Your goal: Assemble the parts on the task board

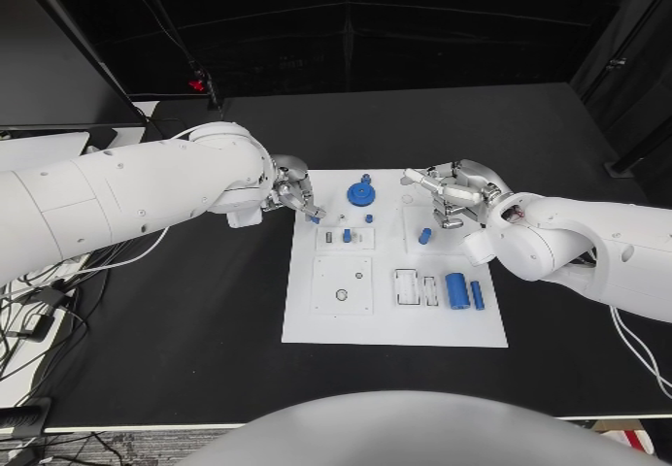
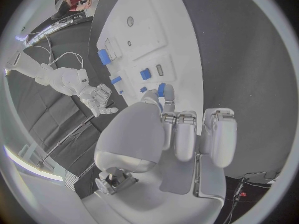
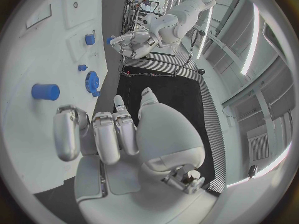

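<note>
Hovering at the far corners of the white board (image 1: 392, 325) on the black desk (image 1: 183, 320), the hands hold just one small blue part, in the left. The left hand (image 1: 293, 192) has fingers curled inward, pinching the part between thumb and finger. The right hand (image 1: 455, 197) has fingers loosely spread, a blue cylinder (image 1: 424, 235) just below it and a blue gear (image 1: 363, 194) between the hands.

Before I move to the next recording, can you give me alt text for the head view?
A white rectangular task board lies mid-table on a black table, small blue parts on it, among them a blue round gear near its far edge. The left hand and right hand flank that far end.
</note>
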Robot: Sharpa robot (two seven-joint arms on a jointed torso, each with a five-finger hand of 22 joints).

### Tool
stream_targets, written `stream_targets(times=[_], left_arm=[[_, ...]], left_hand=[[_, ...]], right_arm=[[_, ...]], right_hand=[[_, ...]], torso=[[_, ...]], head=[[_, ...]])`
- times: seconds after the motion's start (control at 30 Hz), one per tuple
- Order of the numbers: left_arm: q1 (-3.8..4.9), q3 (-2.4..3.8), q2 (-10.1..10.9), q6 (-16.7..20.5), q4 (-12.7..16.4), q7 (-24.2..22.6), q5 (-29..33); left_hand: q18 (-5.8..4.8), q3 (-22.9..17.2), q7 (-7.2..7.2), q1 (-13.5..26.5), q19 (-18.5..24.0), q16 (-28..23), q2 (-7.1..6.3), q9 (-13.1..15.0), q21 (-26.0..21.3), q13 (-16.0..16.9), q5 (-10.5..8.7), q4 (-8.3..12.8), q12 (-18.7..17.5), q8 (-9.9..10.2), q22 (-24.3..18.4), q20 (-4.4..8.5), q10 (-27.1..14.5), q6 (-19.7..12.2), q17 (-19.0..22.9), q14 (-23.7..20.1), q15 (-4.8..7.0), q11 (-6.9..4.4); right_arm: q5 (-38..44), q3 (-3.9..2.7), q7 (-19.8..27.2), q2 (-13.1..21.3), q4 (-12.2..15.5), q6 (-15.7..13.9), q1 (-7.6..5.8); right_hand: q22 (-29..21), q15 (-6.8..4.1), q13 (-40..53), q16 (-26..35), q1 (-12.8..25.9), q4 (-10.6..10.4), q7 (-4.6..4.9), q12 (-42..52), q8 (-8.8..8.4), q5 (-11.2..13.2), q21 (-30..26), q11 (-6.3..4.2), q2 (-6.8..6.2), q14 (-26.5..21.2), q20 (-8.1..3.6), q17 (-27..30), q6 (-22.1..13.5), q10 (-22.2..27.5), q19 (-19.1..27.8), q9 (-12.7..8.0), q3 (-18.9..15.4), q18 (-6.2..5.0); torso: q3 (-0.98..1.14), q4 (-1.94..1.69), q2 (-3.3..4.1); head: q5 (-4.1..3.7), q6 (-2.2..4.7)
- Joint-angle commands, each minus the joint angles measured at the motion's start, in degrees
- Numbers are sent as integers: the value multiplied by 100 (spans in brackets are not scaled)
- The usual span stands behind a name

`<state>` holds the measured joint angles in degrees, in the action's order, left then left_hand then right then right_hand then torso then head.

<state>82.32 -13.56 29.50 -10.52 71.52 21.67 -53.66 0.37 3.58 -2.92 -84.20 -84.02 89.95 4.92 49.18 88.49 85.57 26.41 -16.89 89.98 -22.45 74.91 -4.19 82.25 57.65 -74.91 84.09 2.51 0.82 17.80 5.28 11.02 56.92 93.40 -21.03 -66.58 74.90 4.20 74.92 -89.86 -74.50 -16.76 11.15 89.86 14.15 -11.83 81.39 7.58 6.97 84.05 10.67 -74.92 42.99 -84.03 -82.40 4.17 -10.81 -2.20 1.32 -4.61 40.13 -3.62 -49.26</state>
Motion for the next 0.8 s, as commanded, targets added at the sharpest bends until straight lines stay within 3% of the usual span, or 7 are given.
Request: stream_targets(times=[0.03, 0.3, 0.8], left_arm=[[9, 4, 65, 204, 151, 361, 129], [-40, 3, 133, 189, 408, 482, 130], [-175, 2, 3, 285, 308, 457, 128]], left_hand=[[27, -55, 81, -596, -386, 5, 538, 12, -28, 443, 28, 20, 2, -15, 1425, 11, 775, 114, -1509, 591, 33, -168], [30, -123, 85, -603, -376, 5, 496, 29, -37, 443, 46, 20, 2, -31, 1421, 14, 775, 145, -1509, 591, 36, -172], [33, -161, 84, -607, -365, 5, 481, 34, -47, 443, 51, 19, 2, -28, 1416, 15, 775, 140, -1509, 591, 37, -173]], right_arm=[[-5, -3, 48, 10, 16, 3, -6], [-5, -3, 55, 4, 14, 9, -6], [-5, -3, 56, 1, 17, 7, -6]], right_hand=[[1124, 29, 1508, -14, -1, 13, 108, 14, 20, -5, -3, 38, 49, 595, 5, -1508, -41, -597, 13, 8, -35, -49], [1124, 29, 1508, -14, -1, 13, 108, 14, 20, -5, -3, 38, 49, 595, 5, -1508, -41, -597, 13, 8, -35, -49], [1124, 29, 1508, -14, -1, 13, 108, 14, 20, -5, -3, 38, 49, 595, 5, -1508, -41, -597, 13, 8, -35, -49]], torso=[[-3, 4, 2], [-2, 9, 3], [-2, 9, 11]], head=[[-8, -11], [14, -13], [15, -25]])
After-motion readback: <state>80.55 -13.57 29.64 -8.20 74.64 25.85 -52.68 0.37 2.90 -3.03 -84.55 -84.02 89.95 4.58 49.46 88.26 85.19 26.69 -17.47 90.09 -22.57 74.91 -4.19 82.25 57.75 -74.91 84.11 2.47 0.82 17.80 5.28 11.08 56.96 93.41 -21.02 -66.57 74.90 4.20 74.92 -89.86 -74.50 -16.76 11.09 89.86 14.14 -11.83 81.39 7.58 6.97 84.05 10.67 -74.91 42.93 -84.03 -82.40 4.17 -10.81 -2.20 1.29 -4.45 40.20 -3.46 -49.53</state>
